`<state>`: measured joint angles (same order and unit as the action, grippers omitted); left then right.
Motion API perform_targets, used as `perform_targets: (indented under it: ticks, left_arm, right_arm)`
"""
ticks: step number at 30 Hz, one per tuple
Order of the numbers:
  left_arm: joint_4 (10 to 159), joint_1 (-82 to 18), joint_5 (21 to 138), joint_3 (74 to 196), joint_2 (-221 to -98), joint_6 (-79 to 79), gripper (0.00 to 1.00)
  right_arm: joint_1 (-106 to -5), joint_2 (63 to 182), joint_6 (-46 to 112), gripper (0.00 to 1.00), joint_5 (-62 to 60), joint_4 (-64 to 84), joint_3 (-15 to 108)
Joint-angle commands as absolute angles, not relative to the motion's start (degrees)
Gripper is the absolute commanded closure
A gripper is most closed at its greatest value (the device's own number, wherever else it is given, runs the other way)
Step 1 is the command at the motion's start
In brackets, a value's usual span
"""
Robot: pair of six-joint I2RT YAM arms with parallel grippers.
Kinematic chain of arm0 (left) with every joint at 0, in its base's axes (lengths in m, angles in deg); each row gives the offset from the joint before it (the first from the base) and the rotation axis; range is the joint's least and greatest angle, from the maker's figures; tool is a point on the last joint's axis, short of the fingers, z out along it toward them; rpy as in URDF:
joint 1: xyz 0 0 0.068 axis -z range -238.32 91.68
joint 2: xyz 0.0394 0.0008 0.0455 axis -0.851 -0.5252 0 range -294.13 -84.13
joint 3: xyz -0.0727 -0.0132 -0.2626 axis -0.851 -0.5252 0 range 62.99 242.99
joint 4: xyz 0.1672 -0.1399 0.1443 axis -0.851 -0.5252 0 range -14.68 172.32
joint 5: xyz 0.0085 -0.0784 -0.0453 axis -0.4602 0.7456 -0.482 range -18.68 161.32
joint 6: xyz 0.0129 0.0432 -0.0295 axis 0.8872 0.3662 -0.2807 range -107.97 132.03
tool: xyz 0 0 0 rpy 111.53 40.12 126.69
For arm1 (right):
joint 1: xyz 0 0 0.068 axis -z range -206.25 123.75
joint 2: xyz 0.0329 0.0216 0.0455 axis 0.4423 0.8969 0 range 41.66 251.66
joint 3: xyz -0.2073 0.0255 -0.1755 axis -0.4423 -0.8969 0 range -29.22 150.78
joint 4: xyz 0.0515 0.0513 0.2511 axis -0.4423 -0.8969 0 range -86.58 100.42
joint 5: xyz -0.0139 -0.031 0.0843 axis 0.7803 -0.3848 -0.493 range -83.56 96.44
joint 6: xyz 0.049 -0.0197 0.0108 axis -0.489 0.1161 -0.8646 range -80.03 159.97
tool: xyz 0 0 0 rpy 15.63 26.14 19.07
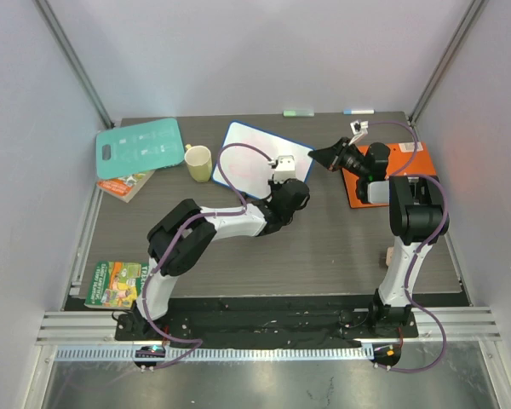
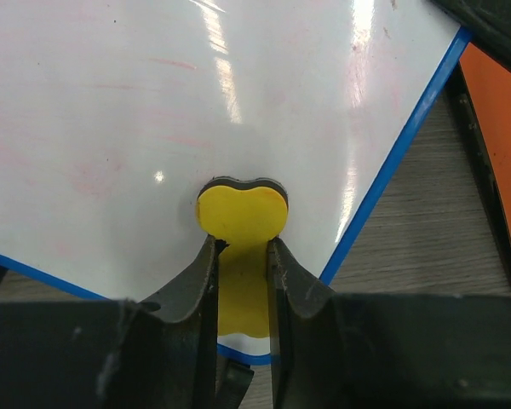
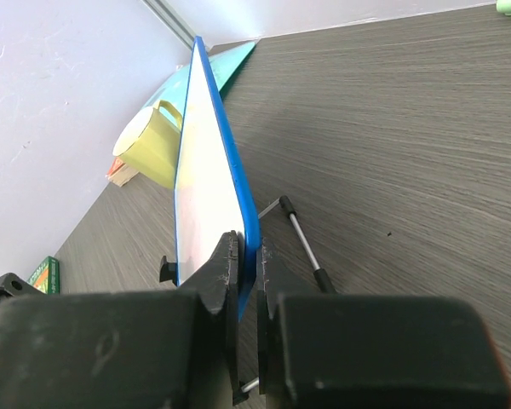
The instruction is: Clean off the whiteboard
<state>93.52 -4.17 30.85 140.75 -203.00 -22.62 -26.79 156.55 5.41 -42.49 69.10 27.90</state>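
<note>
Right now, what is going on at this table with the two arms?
Two robot arms are working on a whiteboard. The right pincer is shut on the board's edge and steadies it. The left pincer is shut on a yellow eraser, which lies against the white face. The face shows faint red marks, so the erasing does not look finished.

Whiteboard (image 1: pixel 251 153) at table (image 1: pixel 324 247) centre, mug (image 1: pixel 198 163) just left, folder (image 1: pixel 411 162) right, cutting board (image 1: pixel 140 146) far left
</note>
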Motion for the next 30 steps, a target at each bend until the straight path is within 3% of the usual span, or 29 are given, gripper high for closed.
perform_targets:
  ticks: [1,13,23,30]
  left_arm:
    - [84.17,-4.17,33.37,139.72,-208.32,-25.85,1.00]
    - [86.10,-17.60,30.36,150.09,-205.25,-17.24,1.00]
    - [80.85,-29.38,38.00,152.73,-204.63,-19.51,1.00]
    - [79.42,-32.39,42.57,155.18,-206.21,-19.09,1.00]
  right_arm:
    - [-28.71,154.08,10.44,0.98,-47.61,72.39,29.31]
    - [-28.71,152.93,12.99,0.99,-46.73,69.93,28.70]
    - [-28.71,153.20,12.55,0.99,-47.43,70.01,29.13]
    - [-28.62,153.29,12.38,0.99,-47.61,70.28,29.13]
